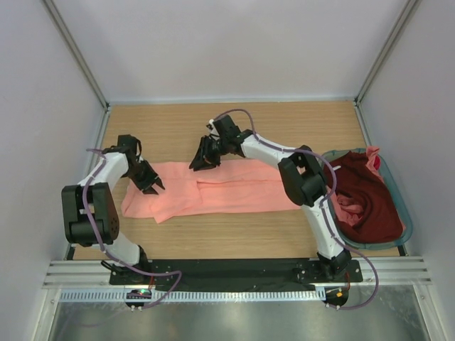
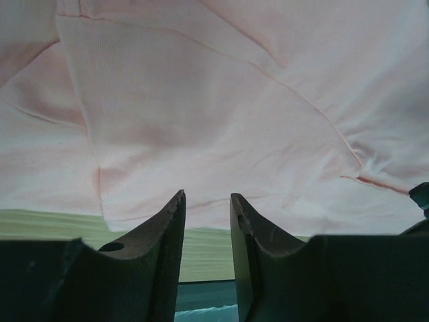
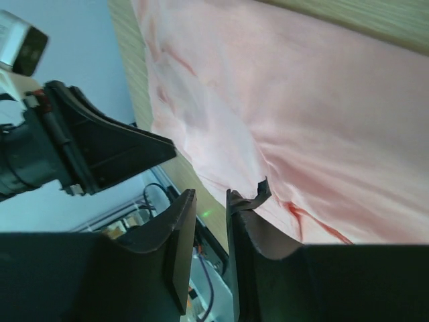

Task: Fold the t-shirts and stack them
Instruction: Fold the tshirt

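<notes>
While a pink shirt point(image 1: 227, 192) lies spread on the table point(image 1: 284, 128), the left gripper point(image 1: 155, 185) and right gripper point(image 1: 197, 164) stand over it, jaws narrowly parted, gripping nothing; a maroon shirt point(image 1: 362, 199) fills the basket point(image 1: 397, 192).

Robot lab test cell: white panel walls point(image 1: 213, 42) w/ alu frame point(image 1: 77, 53), arms point(image 1: 323, 220) bolted to base plate point(image 1: 234, 271) at wood table point(image 1: 298, 128)

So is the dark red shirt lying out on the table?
No, the dark red shirt sits bunched in the grey-teal basket on the right.
</notes>
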Controlling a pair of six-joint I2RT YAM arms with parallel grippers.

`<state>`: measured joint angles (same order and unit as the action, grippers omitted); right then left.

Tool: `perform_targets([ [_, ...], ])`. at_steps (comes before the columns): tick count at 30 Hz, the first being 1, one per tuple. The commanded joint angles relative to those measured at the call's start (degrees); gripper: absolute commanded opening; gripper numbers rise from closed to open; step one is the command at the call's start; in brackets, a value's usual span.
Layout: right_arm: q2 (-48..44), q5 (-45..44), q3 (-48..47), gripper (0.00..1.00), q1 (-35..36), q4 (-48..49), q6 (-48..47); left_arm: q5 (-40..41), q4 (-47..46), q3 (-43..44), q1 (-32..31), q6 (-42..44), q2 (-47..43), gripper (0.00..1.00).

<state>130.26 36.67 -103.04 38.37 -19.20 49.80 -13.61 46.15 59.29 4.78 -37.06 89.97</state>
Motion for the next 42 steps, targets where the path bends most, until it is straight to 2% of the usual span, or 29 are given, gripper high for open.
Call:
perform_targets([
  [1,3.85,3.76,-2.86,0.31,0.56,6.8,7.48,-0.81,-1.95,-0.22,-0.03,-0.3,1.96,0.34],
  [4,6.32,5.25,-1.47,0.23,0.74,9.18,9.7,1.29,-1.68,-0.93,0.06,-0.21,2.49,0.34],
  [11,5.1,5.61,6.89,0.14,0.74,10.68,6.72,4.46,-0.36,-0.23,0.67,1.11,2.4,0.34],
  [16,6.06,3.59,2.6,0.12,0.04,4.8,2.5,7.7,2.53,4.07,2.78,2.25,1.17,0.35],
  [18,6.59,2.54,-2.5,0.13,0.04,-0.8,-0.74,8.77,3.15,5.13,4.45,3.3,0.82,0.39],
  [22,4.31,0.87,-6.81,0.2,0.13,-5.22,-4.26,9.04,4.03,6.28,9.19,5.41,0.99,0.45],
  [27,-0.78,-1.06,-6.03,0.26,0.13,-11.29,-9.01,5.88,2.11,6.63,15.52,8.23,1.78,0.46],
  [32,-6.32,-3.18,-0.33,0.29,0.04,-14.28,-14.46,2.63,-2.19,8.47,16.14,8.32,4.24,0.45],
  [36,-8.35,-2.13,4.16,0.3,0.04,-13.15,-15.61,1.48,-2.56,9.88,16.05,6.92,5.91,0.44],
  [42,-7.13,-0.02,5.93,0.34,1.88,-10.07,-15.35,-0.36,-2.73,4.26,15.97,5.16,2.66,0.4],
])
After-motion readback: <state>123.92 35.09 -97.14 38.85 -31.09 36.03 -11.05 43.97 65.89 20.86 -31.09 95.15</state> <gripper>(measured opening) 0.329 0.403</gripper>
